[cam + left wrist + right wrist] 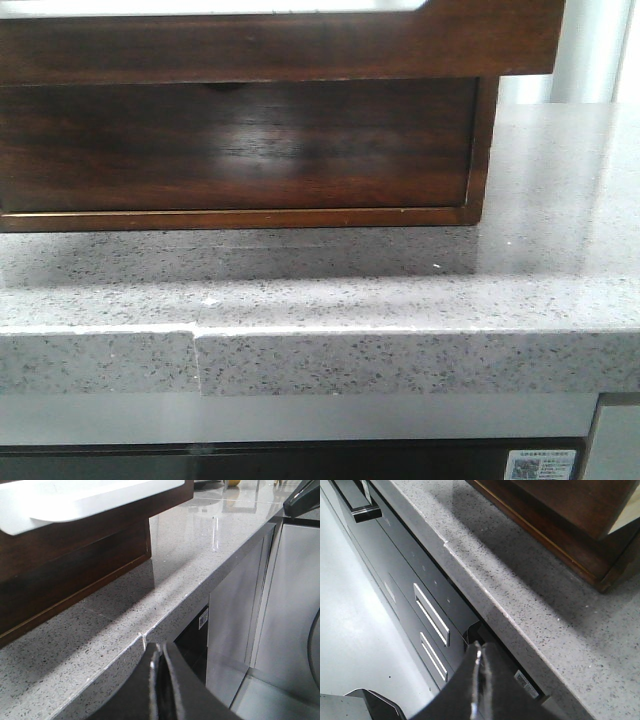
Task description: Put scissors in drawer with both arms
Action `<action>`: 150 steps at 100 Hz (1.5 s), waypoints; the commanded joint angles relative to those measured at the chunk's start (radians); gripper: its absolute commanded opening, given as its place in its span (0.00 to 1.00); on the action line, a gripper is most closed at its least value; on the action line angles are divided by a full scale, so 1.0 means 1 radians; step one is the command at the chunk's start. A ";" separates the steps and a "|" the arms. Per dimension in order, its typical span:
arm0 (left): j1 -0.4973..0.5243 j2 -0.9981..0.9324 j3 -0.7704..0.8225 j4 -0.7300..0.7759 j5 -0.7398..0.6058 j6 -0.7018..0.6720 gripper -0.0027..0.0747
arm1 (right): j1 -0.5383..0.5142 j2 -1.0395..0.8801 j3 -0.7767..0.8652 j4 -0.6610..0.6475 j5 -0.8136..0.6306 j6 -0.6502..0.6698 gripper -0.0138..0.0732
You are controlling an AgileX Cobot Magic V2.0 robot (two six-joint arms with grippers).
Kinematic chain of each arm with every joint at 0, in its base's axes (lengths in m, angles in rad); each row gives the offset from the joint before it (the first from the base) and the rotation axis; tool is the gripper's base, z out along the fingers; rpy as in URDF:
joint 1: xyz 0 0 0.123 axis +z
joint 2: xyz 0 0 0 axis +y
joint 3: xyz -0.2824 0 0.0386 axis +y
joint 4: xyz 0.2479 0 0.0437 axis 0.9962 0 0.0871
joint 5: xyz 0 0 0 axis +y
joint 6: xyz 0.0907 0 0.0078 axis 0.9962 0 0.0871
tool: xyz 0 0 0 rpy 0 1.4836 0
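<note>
We find no scissors in any view, so their position, long axis and nearer arm cannot be established. The drawer sits high in the wooden chest on the speckled grey table, its long plain front board dark reddish-brown, glossy and standing out forward of the frame, which we judge as open. Both arms hang below and forward of the table edge, with the drawer up and beyond them. The left end effector has its fingers pressed together, holding nothing. The right end effector is likewise closed and empty.
</note>
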 commanded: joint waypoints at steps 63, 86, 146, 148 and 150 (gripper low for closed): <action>0.091 0.011 0.060 0.141 -0.159 -0.006 0.01 | -0.001 0.006 -0.026 0.012 -0.070 0.002 0.09; 0.255 -0.024 0.160 0.073 -0.419 -0.006 0.01 | -0.001 0.006 -0.026 0.012 -0.070 0.002 0.09; 0.744 -0.130 0.180 -0.120 -0.253 0.005 0.01 | -0.001 0.006 -0.026 0.012 -0.068 0.002 0.09; 0.760 -0.130 0.180 -0.120 -0.245 0.005 0.01 | -0.001 0.006 -0.026 0.012 -0.068 0.002 0.09; 0.775 -0.130 0.180 -0.118 -0.238 0.005 0.01 | -0.001 0.006 -0.026 0.012 -0.068 0.002 0.09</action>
